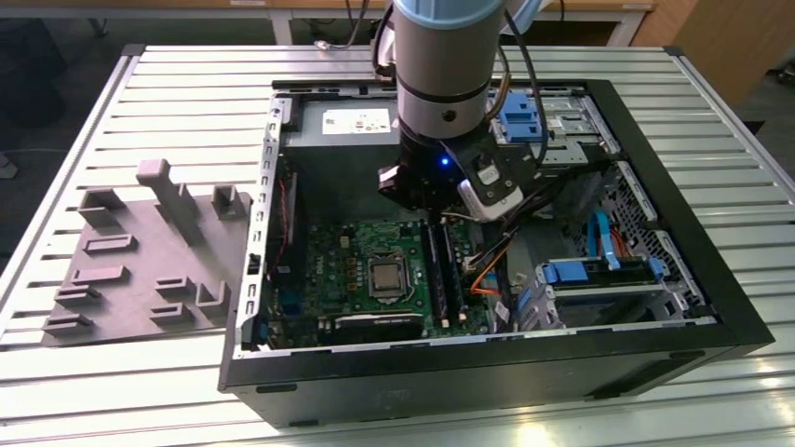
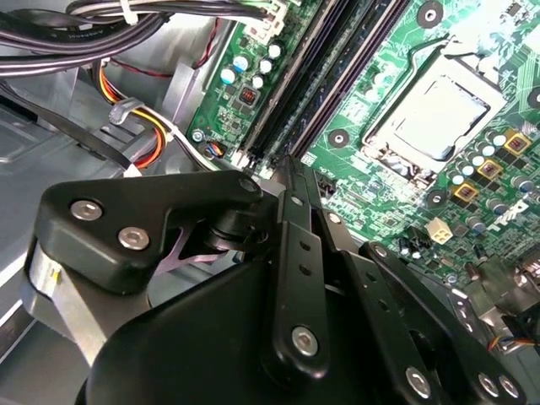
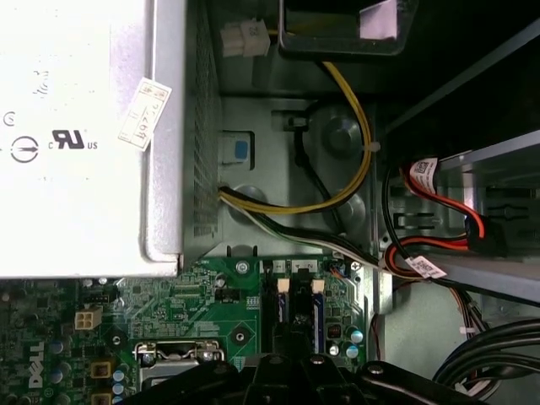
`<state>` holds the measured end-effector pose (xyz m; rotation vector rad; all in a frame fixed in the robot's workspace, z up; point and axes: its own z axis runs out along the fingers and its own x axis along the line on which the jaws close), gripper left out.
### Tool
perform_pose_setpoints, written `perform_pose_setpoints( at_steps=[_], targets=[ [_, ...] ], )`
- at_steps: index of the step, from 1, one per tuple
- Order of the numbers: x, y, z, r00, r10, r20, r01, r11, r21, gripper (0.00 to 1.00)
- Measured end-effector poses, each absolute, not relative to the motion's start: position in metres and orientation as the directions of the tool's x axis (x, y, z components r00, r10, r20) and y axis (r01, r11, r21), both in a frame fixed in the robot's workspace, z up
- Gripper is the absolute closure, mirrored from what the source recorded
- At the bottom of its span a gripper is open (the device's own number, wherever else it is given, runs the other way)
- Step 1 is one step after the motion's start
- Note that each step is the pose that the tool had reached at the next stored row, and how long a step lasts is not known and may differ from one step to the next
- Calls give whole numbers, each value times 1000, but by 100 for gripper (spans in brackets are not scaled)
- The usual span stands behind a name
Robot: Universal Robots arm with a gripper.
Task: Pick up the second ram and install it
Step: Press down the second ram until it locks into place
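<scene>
Now the gripper (image 2: 291,181) hangs inside the computer case (image 1: 695,279), over the green board's (image 2: 439,51) black slots (image 2: 337,67), likely to seat the ram; its jaws are clenched on nothing.

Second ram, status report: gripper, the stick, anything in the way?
Gripper down inside the case, tip over the black slots. It does not carry the second ram. Cables beside the slots, not across.

second ram (image 1: 455,279) | long dark stick | seated in motherboard slot | lying level
</scene>
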<state>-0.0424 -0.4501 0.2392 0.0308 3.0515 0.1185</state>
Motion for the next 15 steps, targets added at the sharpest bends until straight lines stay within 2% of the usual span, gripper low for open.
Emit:
perform_pose_setpoints(
  at_steps=[15],
  targets=[
    [-42, -454, 239, -996, 23, -87, 17, 997, 78, 89]
  ],
)
